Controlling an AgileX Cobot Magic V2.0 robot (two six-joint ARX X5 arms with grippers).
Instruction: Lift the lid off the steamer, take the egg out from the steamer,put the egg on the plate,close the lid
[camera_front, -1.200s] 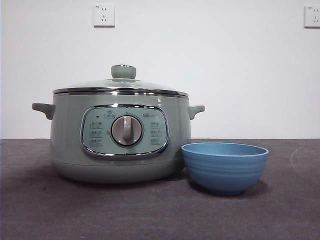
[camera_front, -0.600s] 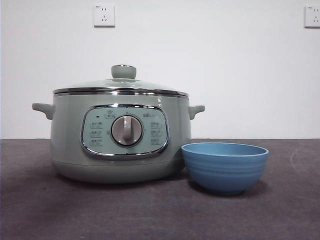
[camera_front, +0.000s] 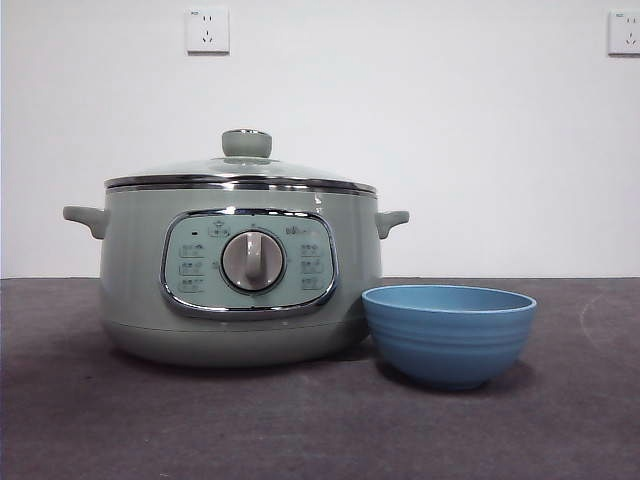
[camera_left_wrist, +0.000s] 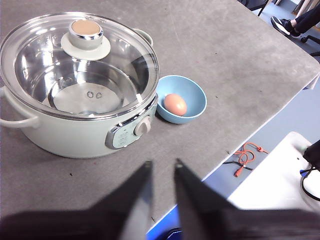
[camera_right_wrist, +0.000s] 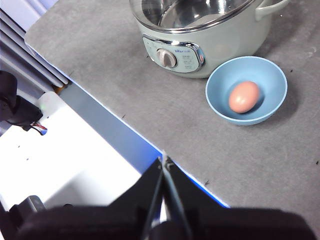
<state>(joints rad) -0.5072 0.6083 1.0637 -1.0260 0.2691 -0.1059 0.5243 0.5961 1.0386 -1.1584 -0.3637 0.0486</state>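
Left gripper (camera_left_wrist: 162, 172): hovering high off the tabletop's (camera_left_wrist: 225, 60) edge, black jaws standing slightly apart, gripping nothing. Right gripper (camera_right_wrist: 163, 172): likewise hanging above the tabletop edge, jaws pressed together into a thin seam, empty.

Sitting on grey, felt-like tabletop: steamer (camera_front: 240, 270), round, pale sage-green, smooth glossy wall, two stubby side handles, chrome-framed control panel (camera_front: 250, 263) with central metal dial. Resting squarely on its rim: lid (camera_front: 240, 172), shallow glass dome, chrome band, pale green knob on top. Showing through the glass in left wrist view: shiny steel interior, looking bare.

Standing just beside the steamer, on the panel side: plate (camera_front: 449, 333), small deep blue bowl, matte, faint horizontal ridges, lighter rim. Lying inside it: egg (camera_right_wrist: 244, 97), smooth, brownish-orange, oval.
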